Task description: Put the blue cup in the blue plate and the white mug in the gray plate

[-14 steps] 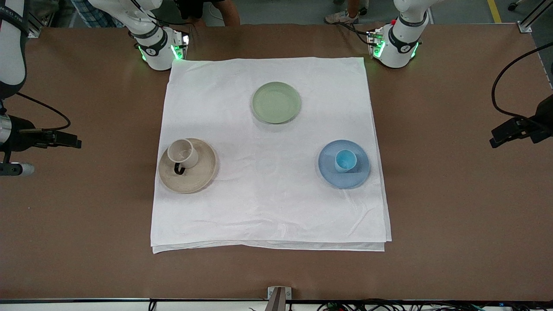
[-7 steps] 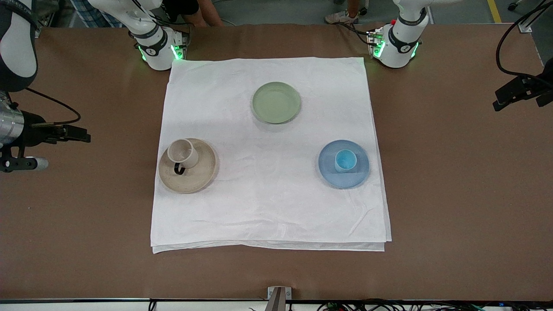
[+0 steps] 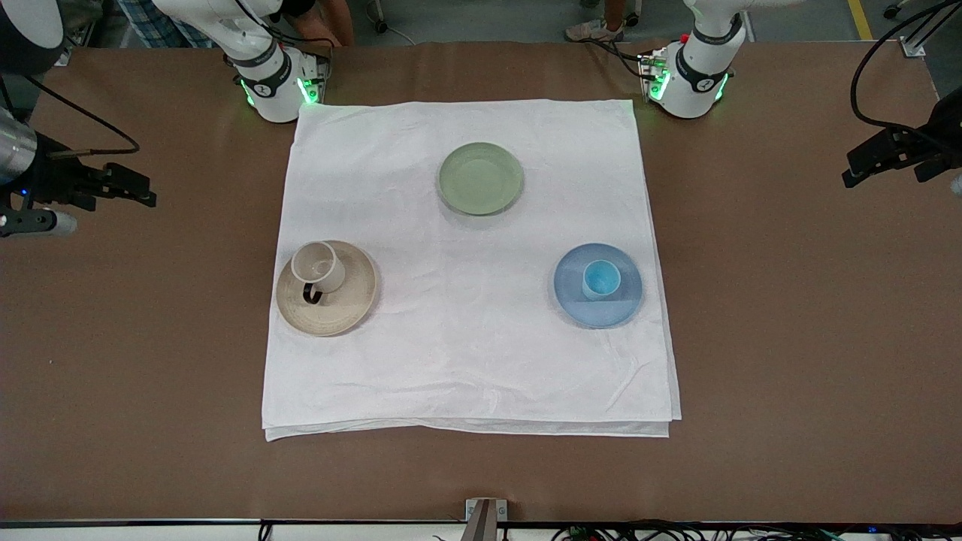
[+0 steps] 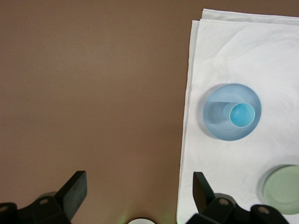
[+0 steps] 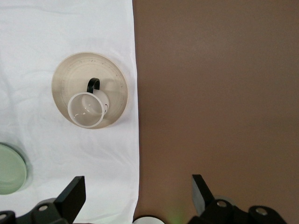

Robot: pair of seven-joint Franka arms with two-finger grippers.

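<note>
The blue cup [image 3: 601, 279] stands upright in the blue plate [image 3: 571, 297] on the cloth, toward the left arm's end. The white mug [image 3: 318, 267] stands on the gray plate [image 3: 353, 300], toward the right arm's end, its dark handle pointing at the front camera. My left gripper [image 3: 864, 161] is open and empty over bare tabletop off the cloth's edge. My right gripper [image 3: 139, 188] is open and empty over bare tabletop at the other end. The left wrist view shows the gripper [image 4: 139, 179], cup [image 4: 242, 115] and plate [image 4: 217, 119]. The right wrist view shows the gripper [image 5: 138, 182], mug [image 5: 86, 109] and plate [image 5: 70, 77].
A sage-green plate [image 3: 480, 178] lies empty on the white cloth [image 3: 466, 361], farther from the front camera than the other two plates. The robot bases [image 3: 274, 90] stand at the cloth's corners. Brown tabletop [image 3: 789, 338] surrounds the cloth.
Both grippers have moved over the bare tabletop toward the bases' side of the table. The cup, mug and plates have not moved.
</note>
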